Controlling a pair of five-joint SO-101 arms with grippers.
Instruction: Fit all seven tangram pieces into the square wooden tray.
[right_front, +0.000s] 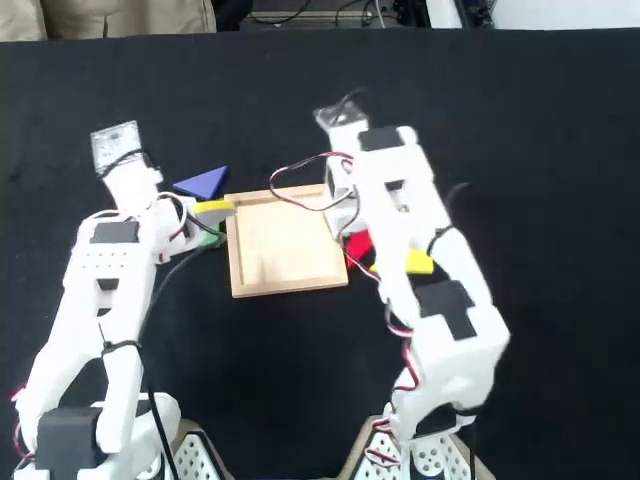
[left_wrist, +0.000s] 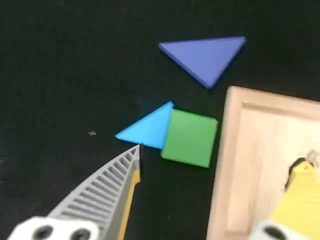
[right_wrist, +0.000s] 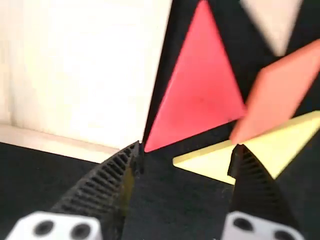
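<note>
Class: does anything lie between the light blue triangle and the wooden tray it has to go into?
Yes. The green square lies flat against the light blue triangle, directly between it and the tray wall nearest to it.

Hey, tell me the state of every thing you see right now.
wooden tray: empty where visible
dark blue triangle: flat, outside tray
green square: flat, outside tray
light blue triangle: flat, touching green square
red triangle: outside tray
orange piece: outside tray
yellow triangle: outside tray
left hand: open, empty
right hand: open, empty
</note>
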